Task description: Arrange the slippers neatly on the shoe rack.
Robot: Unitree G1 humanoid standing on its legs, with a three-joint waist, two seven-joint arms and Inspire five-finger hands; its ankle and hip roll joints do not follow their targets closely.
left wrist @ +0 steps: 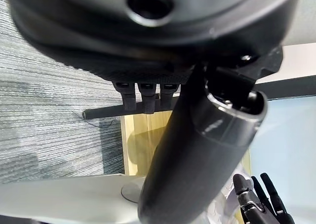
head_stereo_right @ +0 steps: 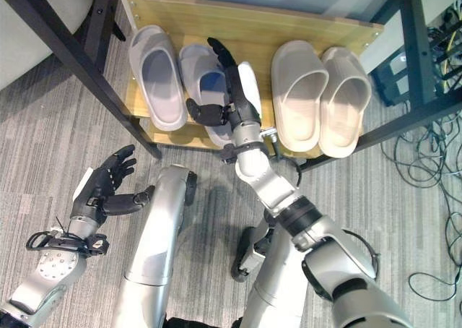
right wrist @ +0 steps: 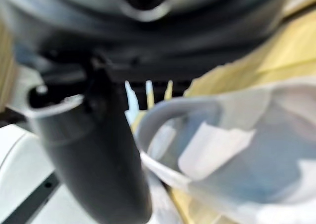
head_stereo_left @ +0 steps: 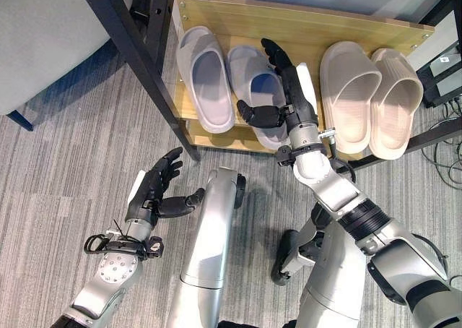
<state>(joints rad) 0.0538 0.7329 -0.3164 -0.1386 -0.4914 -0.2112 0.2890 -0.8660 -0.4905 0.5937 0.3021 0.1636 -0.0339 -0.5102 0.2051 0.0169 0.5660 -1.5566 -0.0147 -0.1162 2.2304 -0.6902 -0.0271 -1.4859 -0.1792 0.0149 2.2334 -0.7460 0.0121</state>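
Wooden shoe rack (head_stereo_left: 303, 26) at twelve o'clock, carrying four slippers in a row. Beige pair (head_stereo_left: 369, 97) at one o'clock, grey pair (head_stereo_left: 216, 82) at eleven, all long axes running twelve-to-six, toes toward the back board. Right hand (head_stereo_left: 285, 89) over the inner grey slipper (head_stereo_left: 254, 89), fingers straight, thumb spread across its heel — probably nudging it square. Left hand (head_stereo_left: 155, 187) at eight o'clock, fingers relaxed apart, holding nothing.

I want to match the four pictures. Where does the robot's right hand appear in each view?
Left eye view: right hand, upper centre, over the grey slipper.
Right eye view: just left of centre, upper half.
Left wrist view: at a corner.
Right wrist view: across the top and down the left.
Shared landmark: the wooden shelf.
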